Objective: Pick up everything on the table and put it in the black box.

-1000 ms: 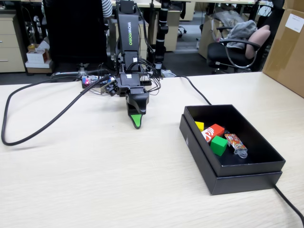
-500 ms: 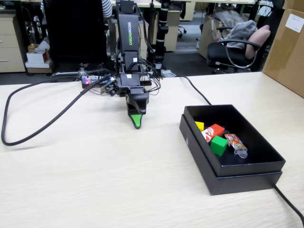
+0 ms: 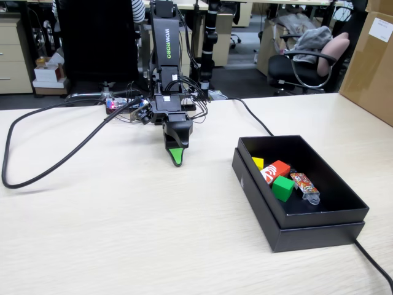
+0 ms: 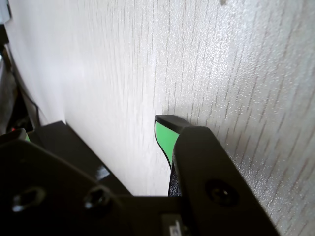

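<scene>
Four items lie inside matte black box.

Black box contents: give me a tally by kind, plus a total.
In the black box, fixed view:
Cubes: 2, the yellow cube and the green cube
Red-and-white packet: 1
Candy wrapper: 1
Total: 4

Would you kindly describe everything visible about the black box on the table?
The black box is a shallow, matte, lidless rectangle with a stepped base rim, looking like card. It sits flat on the table, right of the gripper in the fixed view. Inside lie a yellow cube, red-and-white packet, green cube and candy wrapper.
</scene>
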`<action>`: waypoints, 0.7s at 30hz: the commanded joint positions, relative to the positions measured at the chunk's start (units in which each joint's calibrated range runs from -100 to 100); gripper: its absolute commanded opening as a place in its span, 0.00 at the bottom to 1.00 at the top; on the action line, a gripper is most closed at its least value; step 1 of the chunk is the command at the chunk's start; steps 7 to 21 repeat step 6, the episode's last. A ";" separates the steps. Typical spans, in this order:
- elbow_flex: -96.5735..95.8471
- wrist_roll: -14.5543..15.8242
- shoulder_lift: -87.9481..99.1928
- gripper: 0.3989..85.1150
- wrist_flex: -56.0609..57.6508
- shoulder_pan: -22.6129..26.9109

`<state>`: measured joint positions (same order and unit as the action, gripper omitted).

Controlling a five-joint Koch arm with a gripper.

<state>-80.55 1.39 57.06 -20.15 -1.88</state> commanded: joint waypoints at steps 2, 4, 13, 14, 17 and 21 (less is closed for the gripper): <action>-0.05 0.10 0.83 0.57 0.32 0.00; -0.05 0.10 0.71 0.57 0.32 0.00; -0.05 0.10 0.71 0.57 0.32 0.00; -0.05 0.10 0.71 0.57 0.32 0.00; -0.05 0.10 0.71 0.57 0.32 0.00; -0.05 0.10 0.71 0.57 0.32 0.00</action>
